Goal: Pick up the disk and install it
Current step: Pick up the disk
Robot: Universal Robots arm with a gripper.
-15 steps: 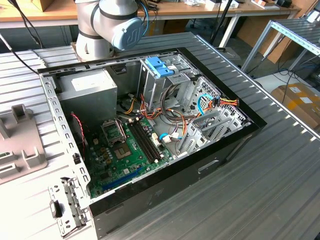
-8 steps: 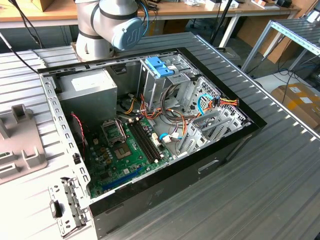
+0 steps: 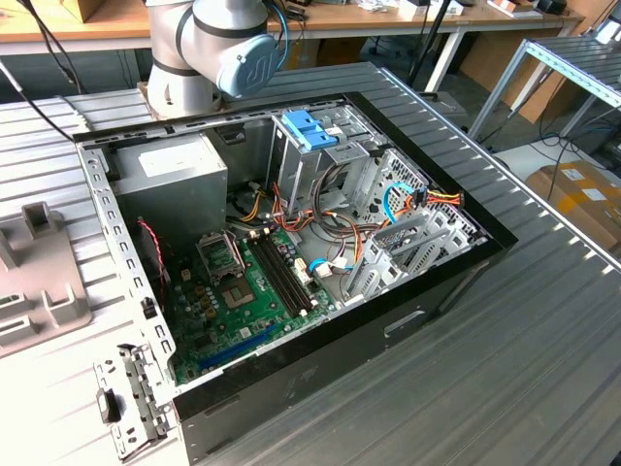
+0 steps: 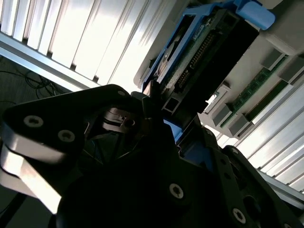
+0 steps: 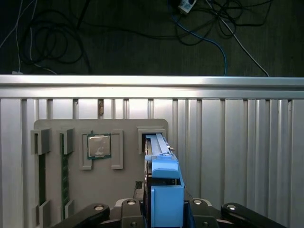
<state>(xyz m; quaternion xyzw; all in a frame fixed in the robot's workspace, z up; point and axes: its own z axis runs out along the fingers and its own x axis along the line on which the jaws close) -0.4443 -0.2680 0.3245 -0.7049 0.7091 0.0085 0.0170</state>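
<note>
The disk (image 5: 165, 183) is a grey drive in light-blue rails, seen edge-on in the first wrist view. It stands upright with its far end in a slot of the grey holder plate (image 5: 128, 185). In the second wrist view the disk (image 4: 209, 52) shows its connector side and a blue end tab (image 4: 254, 12). My gripper (image 5: 164, 211) sits over the near end of the disk, one black finger close against each side, and looks shut on it. The gripper (image 4: 166, 118) body hides the near part of the drive.
The holder plate also carries a processor chip (image 5: 99, 146) and a memory stick (image 5: 65, 175), and lies on a ribbed metal table (image 5: 237, 152). In the exterior view the open computer case (image 3: 291, 243) holds a motherboard (image 3: 243, 291), a metal cage with a blue latch (image 3: 309, 131) and loose cables.
</note>
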